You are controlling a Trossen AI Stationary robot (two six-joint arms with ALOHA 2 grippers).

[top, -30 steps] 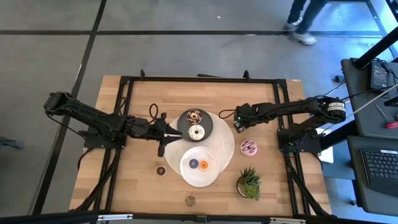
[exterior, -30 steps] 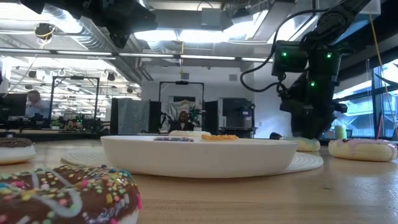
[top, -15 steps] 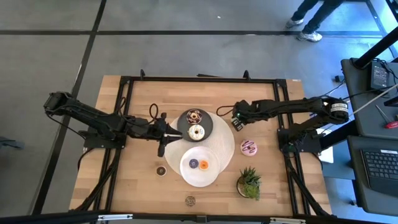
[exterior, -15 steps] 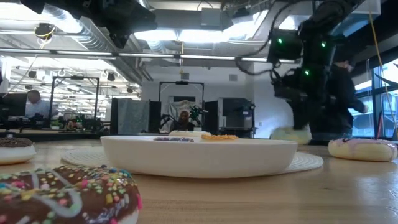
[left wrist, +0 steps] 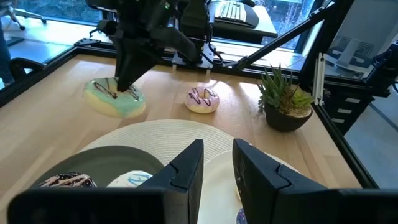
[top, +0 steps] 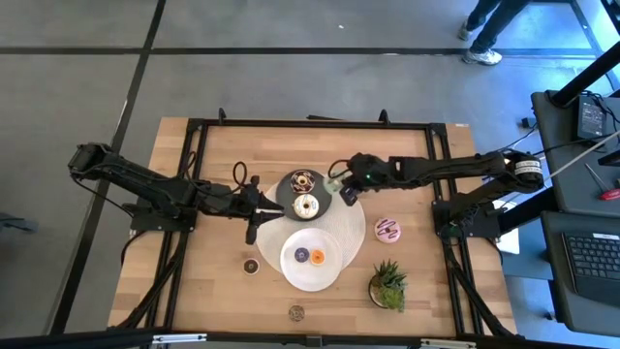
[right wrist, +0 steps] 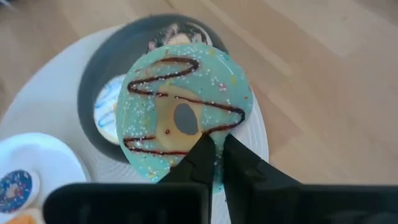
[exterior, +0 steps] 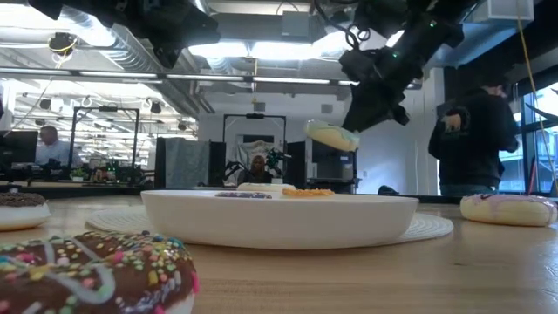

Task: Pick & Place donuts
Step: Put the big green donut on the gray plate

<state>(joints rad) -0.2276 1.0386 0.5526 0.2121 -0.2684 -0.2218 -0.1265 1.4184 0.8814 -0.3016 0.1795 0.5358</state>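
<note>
Green-iced ring donut [right wrist: 185, 113] with a brown zigzag hangs pinched by its rim in the right claw [right wrist: 214, 152], lifted off the desk [top: 223, 281] above the dark grey round plate's [top: 323, 194] right edge. That plate holds a white-iced donut [top: 306, 206] and a brown-iced donut [top: 303, 180]. The left claw [left wrist: 214, 163] waits narrowly parted beside the plate's left edge.

I saw the green donut [right wrist: 184, 117] — pale icing with a brown zigzag — clamped by its rim in the right pincer [top: 346, 190] and held clear of the surface [top: 223, 281], over the edge of the dark plate [top: 324, 199]. On that plate lay the brown-iced donut [top: 303, 180] and the white one [top: 306, 206]. The purple mini [top: 302, 255] and orange mini [top: 318, 257] sat side by side on the white plate [top: 308, 277]. The pink donut [top: 388, 230] lay flat on the bare wood — apart from the rest.
</note>
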